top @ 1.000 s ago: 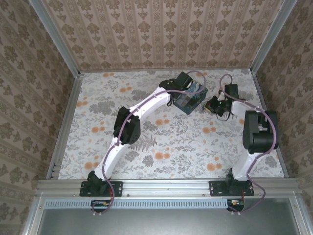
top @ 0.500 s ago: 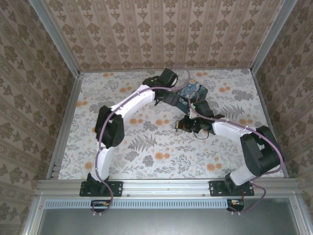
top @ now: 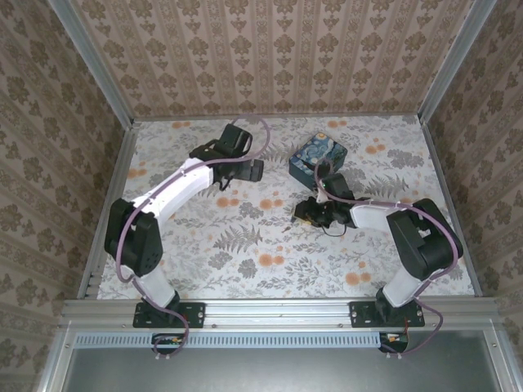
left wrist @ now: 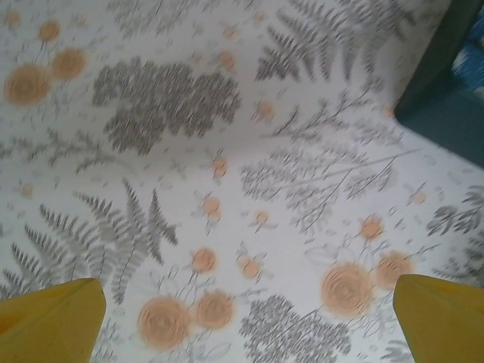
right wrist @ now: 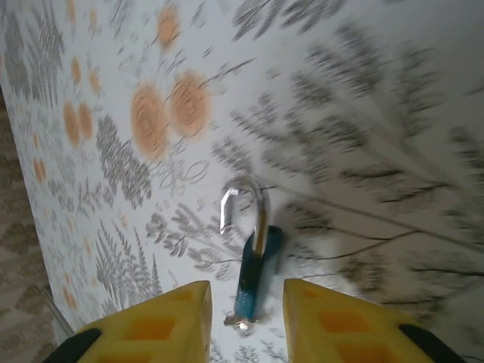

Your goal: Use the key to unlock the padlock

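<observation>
1. Right gripper (right wrist: 246, 327) first: its yellow fingers (right wrist: 155, 325) stand apart, low over the flowered table (right wrist: 363, 113), with nothing clamped between them.
2. And there's the padlock (right wrist: 257, 272), lying on the cloth right in the mouth of that gap. Its teal body points back toward the wrist camera, with a sliver of cloth showing on either side (neither finger touching it, as far as this view tells).
3. Its silver shackle (right wrist: 243, 198) arches away from the fingers. One leg runs into the body, and the other seems to end free beside it.
4. A small bright bit of metal sits at the near end of the body, and I cannot tell whether it is a key or a keyhole.
5. From overhead, the right gripper (top: 301, 214) sits mid-table, on the near side of the starry blue-and-yellow box (top: 320, 153), close to it but apart.
6. The left gripper (top: 252, 170) hovers to the left of the box, well apart from the right gripper.
7. On the left wrist view, its fingers (left wrist: 53, 318) are spread wide and hold nothing. There is floral cloth between them, and a dark corner of the box (left wrist: 446, 98) shows at the upper right.
</observation>
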### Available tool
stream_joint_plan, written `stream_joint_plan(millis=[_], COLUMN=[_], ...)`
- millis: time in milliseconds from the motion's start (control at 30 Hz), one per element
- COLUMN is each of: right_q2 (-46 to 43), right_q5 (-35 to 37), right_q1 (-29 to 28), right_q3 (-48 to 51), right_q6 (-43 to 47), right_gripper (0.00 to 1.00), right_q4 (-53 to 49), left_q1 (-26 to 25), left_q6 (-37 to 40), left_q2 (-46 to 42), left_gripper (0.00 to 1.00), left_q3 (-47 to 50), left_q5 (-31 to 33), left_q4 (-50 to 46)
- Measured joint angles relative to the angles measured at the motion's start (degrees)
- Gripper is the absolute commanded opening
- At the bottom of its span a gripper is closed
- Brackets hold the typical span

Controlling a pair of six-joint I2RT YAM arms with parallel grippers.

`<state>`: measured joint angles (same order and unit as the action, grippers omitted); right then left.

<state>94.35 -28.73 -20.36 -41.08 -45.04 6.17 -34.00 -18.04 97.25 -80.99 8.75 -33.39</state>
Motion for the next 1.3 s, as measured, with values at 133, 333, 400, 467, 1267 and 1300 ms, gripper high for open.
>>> stream_joint_plan(millis=[133,333,400,467,1267,1300], right_q2=[-3.15,-12.83,-15.91,-18.29,-27.71,-26.80], right_q5=[0.00,0.07,0.46,1.66,41.11,41.48], right_q1=[3.37,7.93,9.35,10.64,18.03,18.51], right_q3=[1.64,1.44,0.26,-1.97,3.96,4.83], right_q6=[0.31,2.89,4.13,5.55,24.00,24.81], right_gripper=[0.81,0.99,0.99,0.99,0.99,0.99], right_q4=[-1.27,-6.78,-9.46,-12.68,0.28,1.25], left_q1=[1.99,5.79,6.82,8.20,27.06,27.10], left_q6=[-1.29,-2.12,-2.19,-2.16,17.64,17.99], left_q2=[-3.41,-10.43,-12.33,-14.29,-27.41,-25.90], left_gripper=[1.00,1.00,1.00,1.00,1.00,1.00], left_q3=[4.22,8.68,9.64,11.08,47.84,49.11], left_q5=[0.00,0.44,1.09,2.12,13.09,12.79], left_q4=[1.33,2.99,3.69,4.66,46.16,48.00])
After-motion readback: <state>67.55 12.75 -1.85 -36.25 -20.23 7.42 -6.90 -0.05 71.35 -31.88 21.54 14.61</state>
